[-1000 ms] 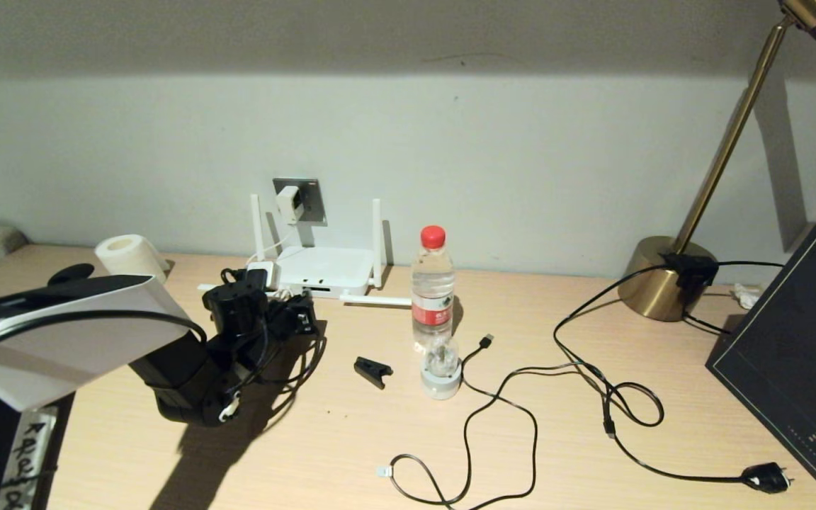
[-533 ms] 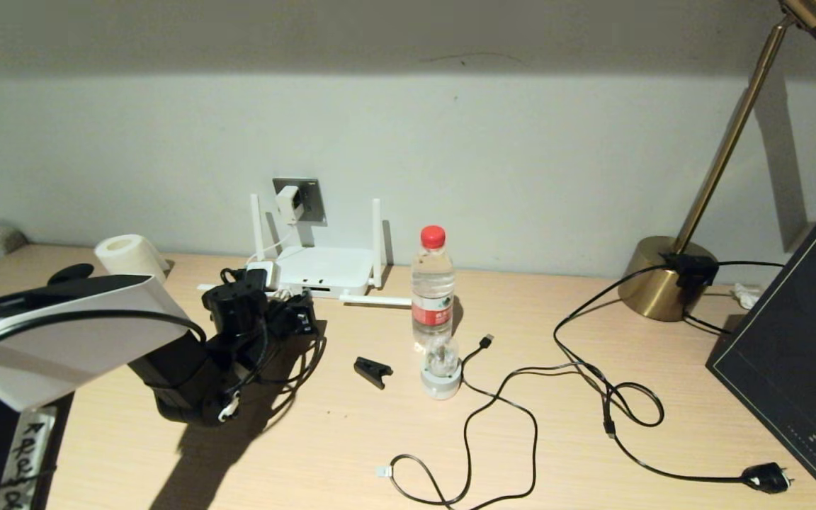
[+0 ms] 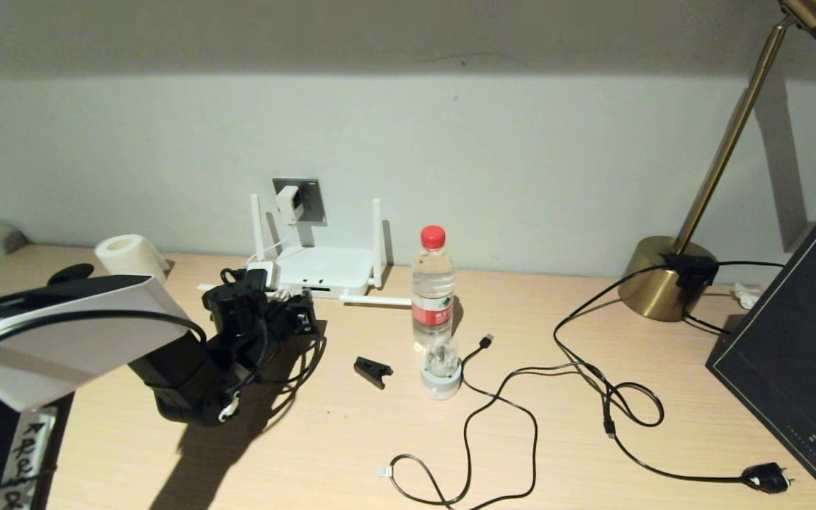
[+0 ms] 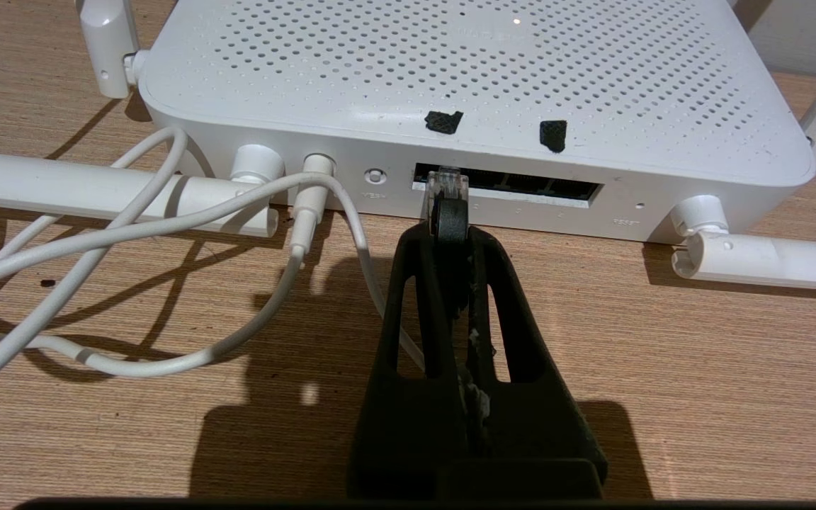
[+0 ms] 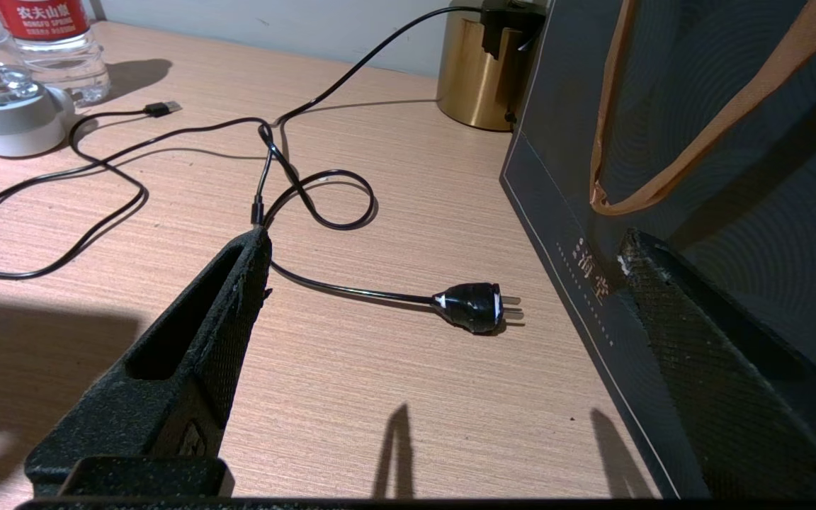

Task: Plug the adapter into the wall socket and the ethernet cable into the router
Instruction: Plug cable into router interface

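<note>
Head overview; wrist close-ups share desk [image 3: 351, 439].

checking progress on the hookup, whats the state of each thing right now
adapter: plugged into the wall socket
ethernet cable: clear plug at the router port slot, seating unclear
left end effector: shut on the ethernet cable
right end effector: open, empty
water bottle: upright, capped
black mains plug: unplugged, on the table

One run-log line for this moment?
adapter: in wall socket | left tool: shut on ethernet cable, plug at router port | right tool: open, idle
</note>
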